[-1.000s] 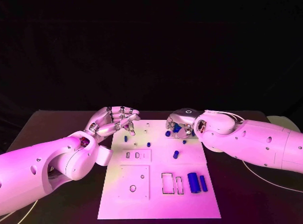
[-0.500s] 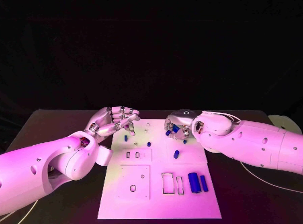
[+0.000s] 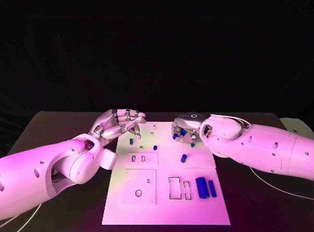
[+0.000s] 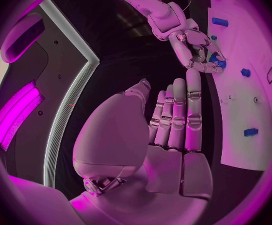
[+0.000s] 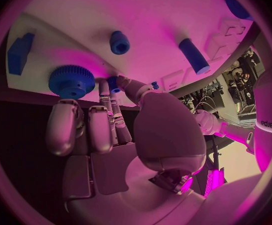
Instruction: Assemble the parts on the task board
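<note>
On the black table (image 3: 59,125) lay the white task board (image 3: 164,198), far end under both hands. Left hand (image 3: 117,124) sat at the board's far left corner, fingers held straight and close together, nothing between them in the left wrist view (image 4: 173,120). Right hand (image 3: 185,129) sat over the far right part of the board, fingers curled down; the right wrist view showed thumb and one finger pinching a small blue peg (image 5: 113,83), fingertips touching it. Just beside those fingers was a blue gear (image 5: 71,81) on the board. Ahead of the fingertips stood a short blue stub (image 5: 120,42) and, past it, a blue cylinder (image 5: 193,56) lying on its side, both apart from the hand. Well short of either hand's fingers, at the near right of the board, lay two blue bars (image 3: 206,188) side by side next to the rectangular slots (image 3: 178,188). Small blue pegs (image 3: 155,147) stood between the two hands' fingertips.
</note>
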Tool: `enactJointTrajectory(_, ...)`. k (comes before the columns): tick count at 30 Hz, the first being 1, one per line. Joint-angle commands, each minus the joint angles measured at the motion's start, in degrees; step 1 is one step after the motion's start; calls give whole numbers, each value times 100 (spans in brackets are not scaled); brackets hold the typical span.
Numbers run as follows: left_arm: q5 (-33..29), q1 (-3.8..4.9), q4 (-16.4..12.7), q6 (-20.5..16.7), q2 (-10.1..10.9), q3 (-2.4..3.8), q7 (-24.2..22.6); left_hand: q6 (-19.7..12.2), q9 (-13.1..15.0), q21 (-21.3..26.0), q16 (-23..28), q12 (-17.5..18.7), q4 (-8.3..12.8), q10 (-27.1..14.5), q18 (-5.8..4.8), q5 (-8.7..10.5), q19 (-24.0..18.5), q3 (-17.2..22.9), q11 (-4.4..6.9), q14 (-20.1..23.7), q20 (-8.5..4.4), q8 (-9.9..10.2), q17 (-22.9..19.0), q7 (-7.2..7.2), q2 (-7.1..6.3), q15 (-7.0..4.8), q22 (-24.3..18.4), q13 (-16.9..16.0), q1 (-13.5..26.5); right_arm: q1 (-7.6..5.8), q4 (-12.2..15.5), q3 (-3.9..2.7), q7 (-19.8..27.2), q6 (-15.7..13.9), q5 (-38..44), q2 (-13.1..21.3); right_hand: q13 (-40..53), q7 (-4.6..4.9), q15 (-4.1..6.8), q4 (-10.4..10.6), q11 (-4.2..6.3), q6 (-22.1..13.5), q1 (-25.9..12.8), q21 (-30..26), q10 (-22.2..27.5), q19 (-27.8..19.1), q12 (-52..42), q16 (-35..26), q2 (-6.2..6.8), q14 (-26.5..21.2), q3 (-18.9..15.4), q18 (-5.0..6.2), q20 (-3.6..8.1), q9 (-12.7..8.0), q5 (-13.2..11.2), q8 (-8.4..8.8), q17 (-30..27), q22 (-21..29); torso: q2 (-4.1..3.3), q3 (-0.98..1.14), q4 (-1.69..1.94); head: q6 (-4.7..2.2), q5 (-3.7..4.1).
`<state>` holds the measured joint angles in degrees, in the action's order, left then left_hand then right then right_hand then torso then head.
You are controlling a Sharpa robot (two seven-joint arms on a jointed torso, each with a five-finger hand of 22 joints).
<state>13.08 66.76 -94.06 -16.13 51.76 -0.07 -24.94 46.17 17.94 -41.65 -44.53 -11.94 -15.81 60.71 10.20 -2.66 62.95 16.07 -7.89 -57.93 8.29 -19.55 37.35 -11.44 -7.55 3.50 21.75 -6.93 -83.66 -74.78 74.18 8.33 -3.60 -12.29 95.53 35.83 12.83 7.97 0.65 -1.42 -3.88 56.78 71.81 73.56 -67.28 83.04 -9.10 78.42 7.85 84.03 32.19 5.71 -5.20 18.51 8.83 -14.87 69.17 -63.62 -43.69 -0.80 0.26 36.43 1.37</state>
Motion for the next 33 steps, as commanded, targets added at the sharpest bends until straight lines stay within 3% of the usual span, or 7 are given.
enactJointTrajectory(1,-42,10,-5,56,-9,6,10,-24,6,-17,-14,27,-6,-39,11,-23,-34,25,17,25,-1,11,7,-7,31,15,9,9,17,16,5,10,-28,-274,93,6,49,-59,59,-29,41,149,102,36,-110,6,-96,34,-182,238,87,-80,69,157,-35,-159,2,-35,-3,3,-8,-2,-1)
enactJointTrajectory(4,-43,11,-3,57,-7,6,20,-30,7,-23,-15,30,-6,-45,11,-23,-39,28,13,27,2,13,8,-12,33,18,13,10,16,16,23,10,-29,-478,91,13,98,-100,92,-68,82,200,146,56,-170,4,-175,49,-215,239,105,-84,102,290,-50,-278,6,-67,-11,1,-7,-5,-3)
enactJointTrajectory(13,-50,12,19,47,-7,6,57,-58,12,-53,-22,42,-2,-76,12,-22,-51,34,-2,29,12,24,12,-31,32,29,32,15,16,14,67,7,-99,-1181,41,-7,132,-118,104,-54,94,165,100,67,-159,-1,-213,61,-185,239,82,-87,117,395,-122,-341,8,-89,-16,-5,-1,-33,-14)
enactJointTrajectory(19,-55,14,27,71,-17,6,62,-63,13,-60,-22,43,-1,-80,12,-22,-54,32,-5,31,14,25,13,-34,27,31,36,16,16,-3,-69,2,-168,-1504,1,-159,137,-111,104,-59,90,138,98,67,-131,-3,-211,63,-171,239,87,-87,119,419,-105,-346,5,-90,-35,-6,22,-60,-27)
enactJointTrajectory(20,-55,14,31,72,-21,6,63,-63,13,-60,-22,43,-1,-80,12,-22,-54,32,-5,31,14,25,13,-34,27,31,36,16,16,-6,-104,-1,-175,-1562,-12,-204,137,-111,104,-59,90,138,98,67,-131,-3,-211,63,-171,239,87,-87,119,419,-105,-346,5,-90,-40,-13,42,-59,-12)
enactJointTrajectory(30,-84,16,60,71,-54,6,62,-65,17,-69,-21,41,-2,-81,12,-21,-60,28,-8,37,18,24,13,-38,21,36,42,15,23,12,-419,-9,-100,-1685,-176,-651,143,-102,100,-58,83,114,86,73,-115,-3,-213,72,-154,241,86,-89,119,439,-102,-348,15,-101,-57,-28,84,-64,10)
enactJointTrajectory(33,-91,17,67,70,-64,7,64,-65,17,-69,-21,41,-2,-81,12,-21,-60,28,-8,37,18,24,13,-38,21,36,42,15,23,45,-514,-10,-78,-1671,-202,-776,145,-96,97,-56,79,98,80,73,-103,-4,-213,75,-148,242,87,-90,118,449,-97,-347,17,-102,-58,-21,65,-68,-8)
